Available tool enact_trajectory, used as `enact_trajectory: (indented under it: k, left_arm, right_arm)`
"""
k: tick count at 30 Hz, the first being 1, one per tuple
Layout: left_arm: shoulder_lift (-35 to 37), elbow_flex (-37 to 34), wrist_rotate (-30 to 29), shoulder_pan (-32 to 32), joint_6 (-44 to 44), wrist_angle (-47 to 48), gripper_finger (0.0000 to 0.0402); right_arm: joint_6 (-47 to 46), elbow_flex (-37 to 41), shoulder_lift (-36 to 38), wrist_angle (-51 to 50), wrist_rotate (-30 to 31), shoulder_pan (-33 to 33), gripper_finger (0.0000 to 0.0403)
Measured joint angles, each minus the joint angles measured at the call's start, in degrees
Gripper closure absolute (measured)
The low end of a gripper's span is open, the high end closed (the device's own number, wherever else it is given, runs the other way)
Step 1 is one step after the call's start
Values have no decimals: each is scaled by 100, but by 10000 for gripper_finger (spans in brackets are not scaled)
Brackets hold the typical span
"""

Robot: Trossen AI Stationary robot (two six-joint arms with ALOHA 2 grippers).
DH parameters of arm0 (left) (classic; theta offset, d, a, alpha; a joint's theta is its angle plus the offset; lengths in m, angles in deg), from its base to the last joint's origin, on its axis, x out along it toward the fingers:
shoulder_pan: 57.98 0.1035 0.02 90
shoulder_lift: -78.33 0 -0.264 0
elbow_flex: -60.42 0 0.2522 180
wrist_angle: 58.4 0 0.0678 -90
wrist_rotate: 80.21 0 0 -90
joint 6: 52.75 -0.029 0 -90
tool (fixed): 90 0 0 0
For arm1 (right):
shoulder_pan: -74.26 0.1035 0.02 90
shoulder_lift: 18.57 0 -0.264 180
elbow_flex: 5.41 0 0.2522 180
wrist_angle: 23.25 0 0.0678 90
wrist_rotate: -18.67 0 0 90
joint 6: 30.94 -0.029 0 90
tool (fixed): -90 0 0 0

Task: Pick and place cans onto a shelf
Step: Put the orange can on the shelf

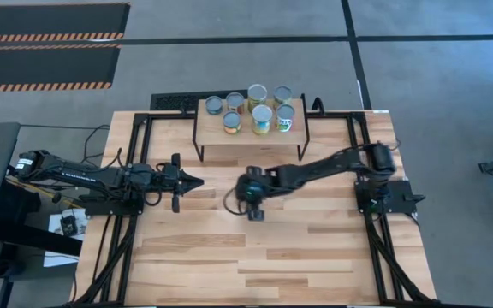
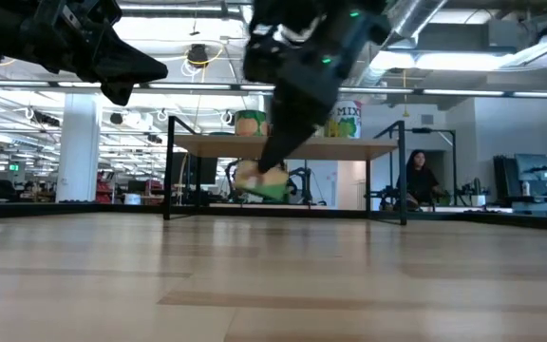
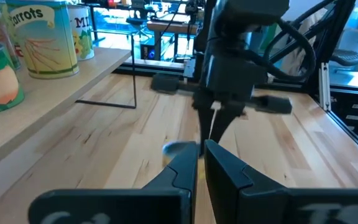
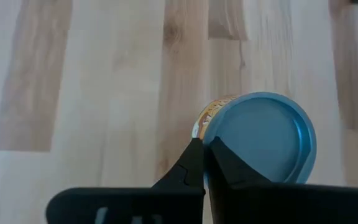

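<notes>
Hanging over mid-table, right gripper (image 1: pixel 232 202) points down w/ fingers (image 4: pixel 194 163) pressed together, the blue-lidded can's rim between them; the can (image 4: pixel 260 137) hangs tilted in the air from the tips. Left gripper (image 1: pixel 197 180) waits nearby, fingers closed & empty, aimed toward the right one. Seven cans (image 1: pixel 261 119) already sit bunched on the shelf (image 1: pixel 209 130) at the table's back edge, leaving the front strip free.
</notes>
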Motion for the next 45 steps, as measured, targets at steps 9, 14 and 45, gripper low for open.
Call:
enact_trajectory:
  k: [9,14,45]
  left_arm:
    - [0,0,5,-2,-24,55,384]
    - [1,0,9,-2,-33,107,384]
    - [-2373,645,-71,-595,-415,-527,401]
  right_arm:
    - [984,-1422,-1198,-586,-138,-315,387]
    - [1105,-1717,-1502,-688,-139,-338,377]
    - [581,1492,769,1827,940,661,392]
